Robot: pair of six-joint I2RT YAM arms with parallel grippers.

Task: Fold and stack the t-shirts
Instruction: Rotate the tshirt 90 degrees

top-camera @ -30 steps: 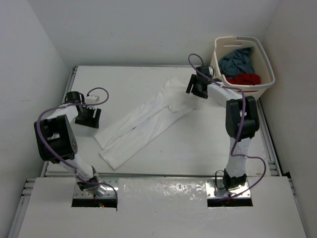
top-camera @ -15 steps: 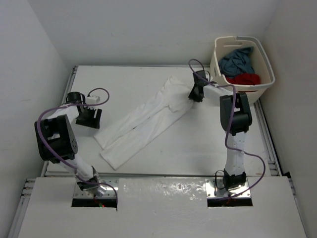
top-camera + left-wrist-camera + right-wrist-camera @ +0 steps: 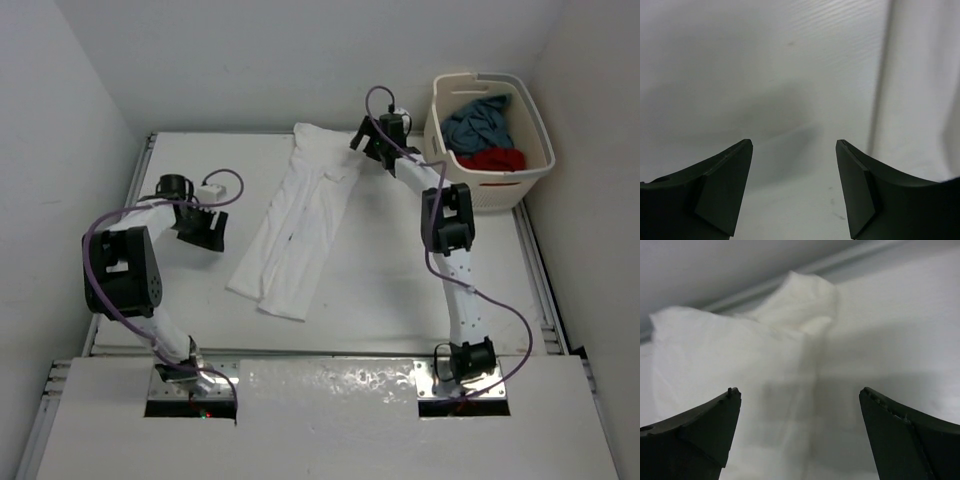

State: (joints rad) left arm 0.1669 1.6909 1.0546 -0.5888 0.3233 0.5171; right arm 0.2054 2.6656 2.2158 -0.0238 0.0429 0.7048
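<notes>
White walls close in our table (image 3: 370, 270), where the white t-shirt (image 3: 295, 220) lies as a long narrow strip from the far edge toward the near left. Our right claw (image 3: 368, 140) hovers at its far end, jaws wide, gripping nothing. Our left claw (image 3: 212, 232) stands moderately spread and empty over bare table, left of the strip. We see the red t-shirt (image 3: 492, 158) and blue-grey t-shirt (image 3: 478, 122) in the basket (image 3: 535, 165), far right.

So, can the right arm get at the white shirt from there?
Probably yes: the right tool hangs open at the far end of the white shirt, with nothing between them.
</notes>
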